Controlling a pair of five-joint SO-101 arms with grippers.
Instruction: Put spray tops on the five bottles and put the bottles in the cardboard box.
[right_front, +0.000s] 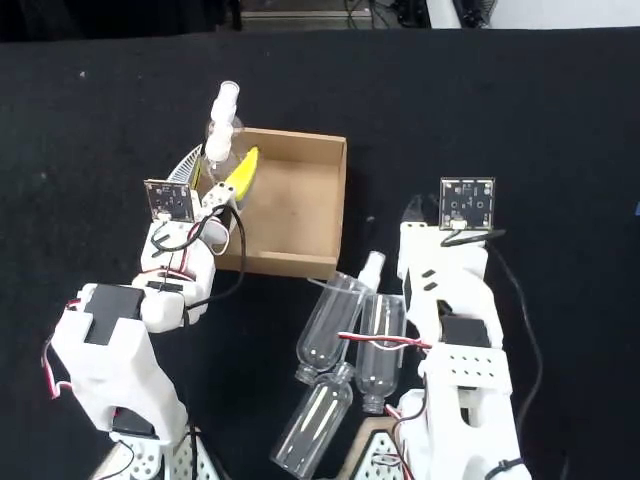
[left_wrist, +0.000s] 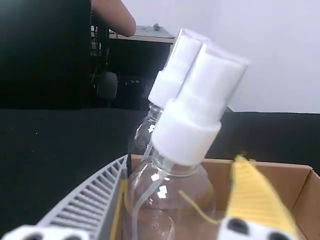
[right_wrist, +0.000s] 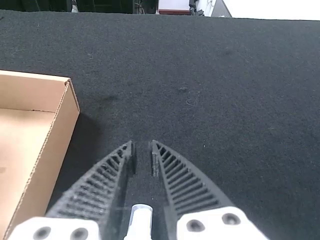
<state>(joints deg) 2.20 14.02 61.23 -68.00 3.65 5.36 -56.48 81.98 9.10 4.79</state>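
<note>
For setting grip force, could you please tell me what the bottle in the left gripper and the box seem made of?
Bottle: probably clear, glossy plastic; it is see-through, with bright highlights. Box: matte brown cardboard, with a fluted edge visible.

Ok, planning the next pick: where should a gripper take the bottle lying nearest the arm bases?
Probably across its mid-body, from above: the bottle lies flat and slanted, its round body exposed, while its neck crowds the other bottles.
</note>
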